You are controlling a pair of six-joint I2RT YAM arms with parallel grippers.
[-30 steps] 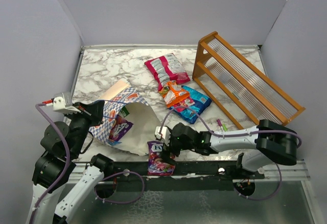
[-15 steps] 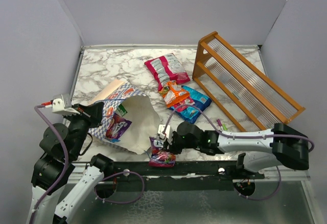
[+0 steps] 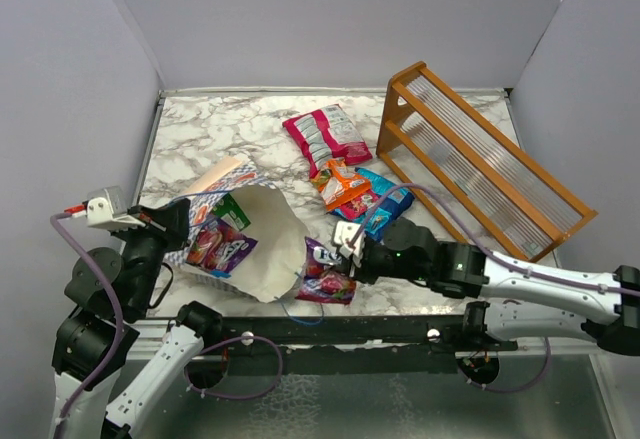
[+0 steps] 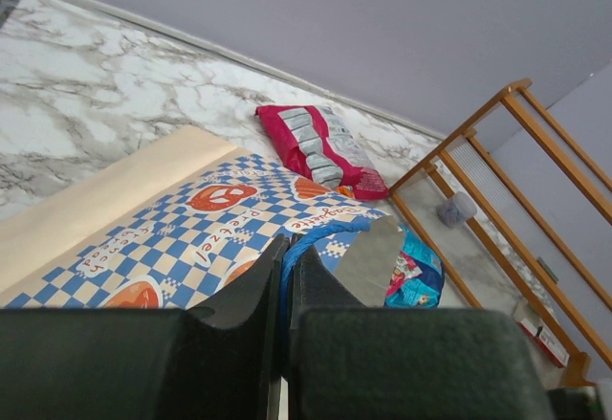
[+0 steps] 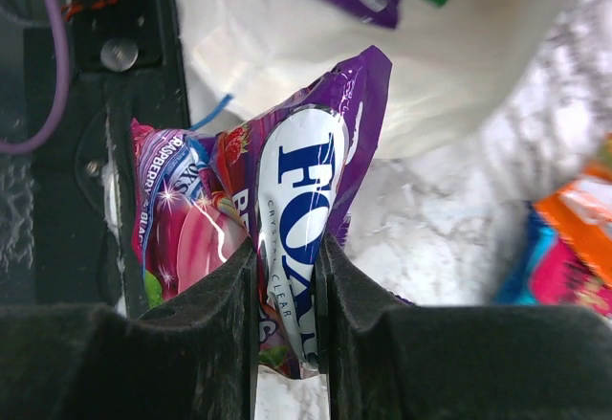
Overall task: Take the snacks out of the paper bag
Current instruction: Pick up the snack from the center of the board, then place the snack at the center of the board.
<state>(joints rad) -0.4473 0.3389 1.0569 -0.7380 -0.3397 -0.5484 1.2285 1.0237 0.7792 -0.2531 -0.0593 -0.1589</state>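
From above, the blue-and-white checkered paper bag (image 3: 262,249) lies on its side on the grey-veined marble surface (image 3: 200,129), its cream mouth gaping towards the right arm. The left tool (image 3: 182,221) sits at the bag's left rim. Inside the bag show a purple glossy packet (image 3: 236,252), a green packet (image 3: 232,210) and a red-orange one (image 3: 204,245). Just outside the mouth, the right tool (image 3: 347,250) pinches a purple crinkly snack packet (image 3: 326,283) at the surface's near edge. Beyond the bag lie a pink-and-white packet (image 3: 323,137), an orange packet (image 3: 342,184) and a blue packet (image 3: 386,199), with an orange wooden slatted rack (image 3: 480,164) to their right and two thin pens (image 3: 433,246) beside it. From the left wrist, the left tool (image 4: 285,248) is pressed together on the bag's blue cord handle (image 4: 320,236), above its checkered side (image 4: 191,248). From the right wrist, the right tool (image 5: 285,253) clamps the purple packet (image 5: 292,166) by its edge, the bag's cream lip (image 5: 316,66) just behind.
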